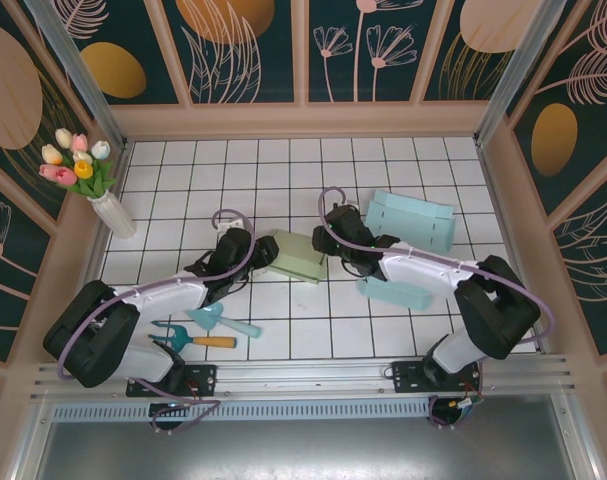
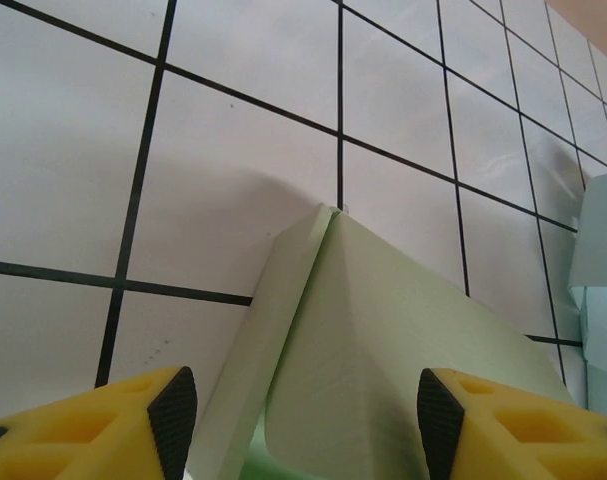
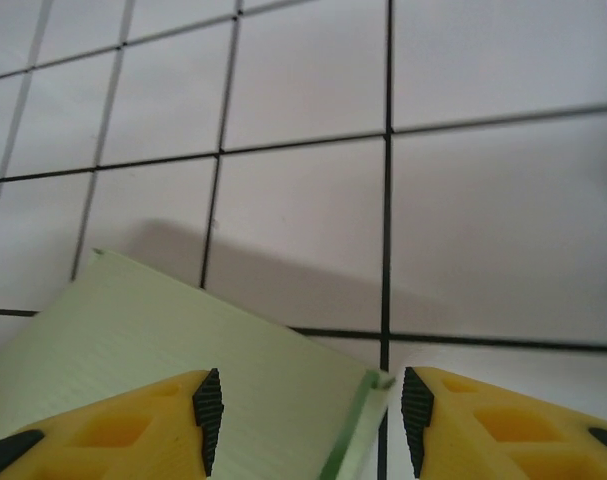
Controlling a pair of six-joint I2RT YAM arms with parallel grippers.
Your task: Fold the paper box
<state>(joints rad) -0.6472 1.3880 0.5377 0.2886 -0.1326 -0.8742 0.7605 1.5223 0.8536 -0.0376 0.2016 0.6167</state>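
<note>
Two grippers flank the pale green paper box (image 1: 299, 257), which lies well to the right of the tulip vase (image 1: 113, 214): the left gripper (image 2: 298, 405) on its vase side, the right gripper (image 3: 305, 410) on the side away from the vase. Both have their jaws apart, straddling an edge without pinching it. We judge the fold partly done: one wall stands creased at a corner, another panel looks flat, and the lid is left to close.
</note>
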